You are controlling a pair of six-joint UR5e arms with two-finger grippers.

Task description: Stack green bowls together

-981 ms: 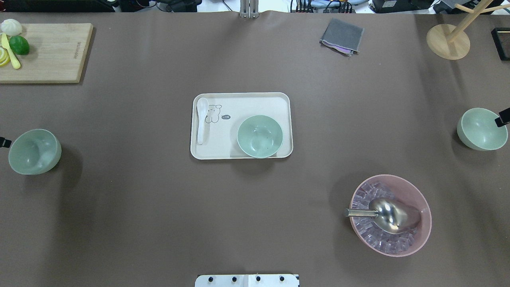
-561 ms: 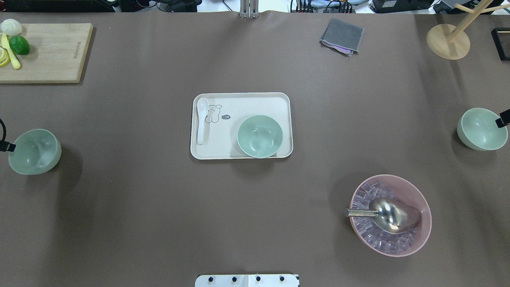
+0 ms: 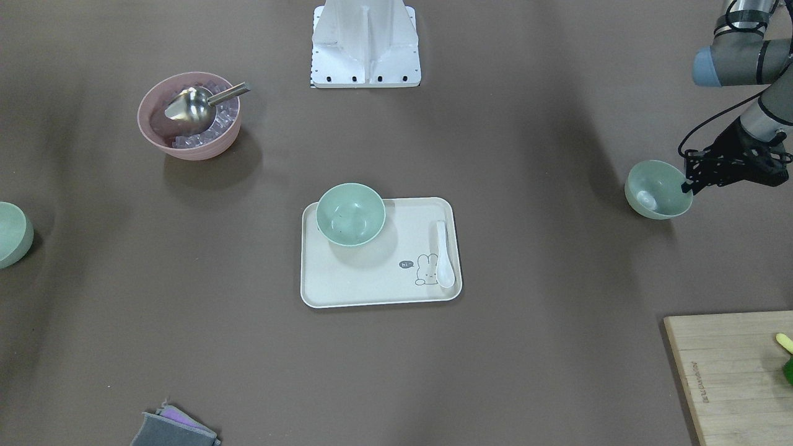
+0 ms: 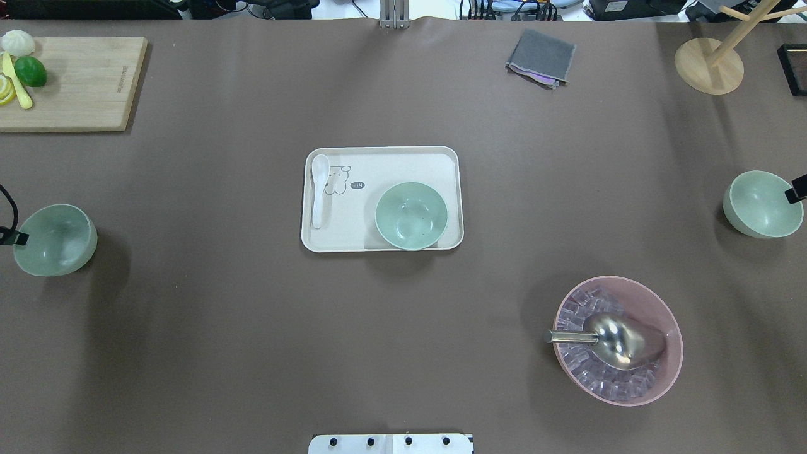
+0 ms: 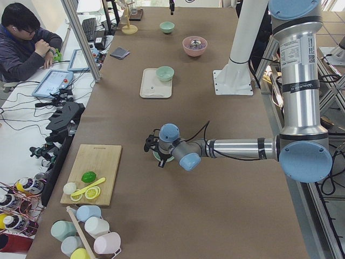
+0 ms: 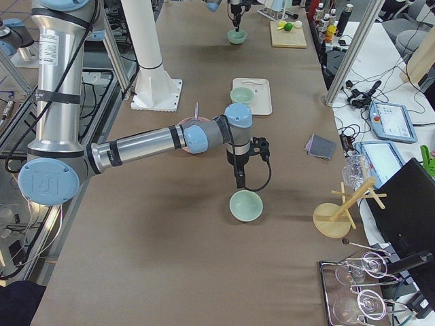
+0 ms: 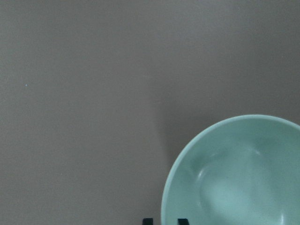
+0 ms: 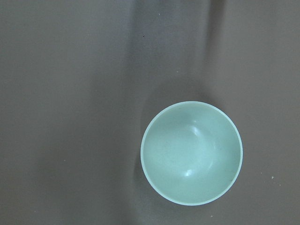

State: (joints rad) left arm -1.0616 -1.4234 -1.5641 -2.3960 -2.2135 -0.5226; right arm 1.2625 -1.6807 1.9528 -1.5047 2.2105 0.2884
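Three pale green bowls show. The left green bowl (image 4: 55,239) sits near the table's left edge. My left gripper (image 4: 12,238) is at its outer rim. In the left wrist view its two fingertips (image 7: 147,221) stand close together, one on each side of the bowl's rim (image 7: 164,206), closing on it. The middle green bowl (image 4: 411,215) stands on the cream tray (image 4: 378,164). The right green bowl (image 4: 763,203) sits near the right edge. My right gripper (image 4: 796,188) hovers above its rim. No fingers show in the right wrist view, where that bowl (image 8: 191,153) lies free.
A white spoon (image 4: 318,189) lies on the tray's left side. A pink bowl (image 4: 656,296) with ice and a metal scoop (image 4: 615,340) stands front right. A cutting board (image 4: 82,82), a grey cloth (image 4: 542,57) and a wooden stand (image 4: 709,66) line the far edge.
My left gripper has come further into view and moved onto the left bowl's rim. The bowls have kept their places. The right gripper has barely moved.
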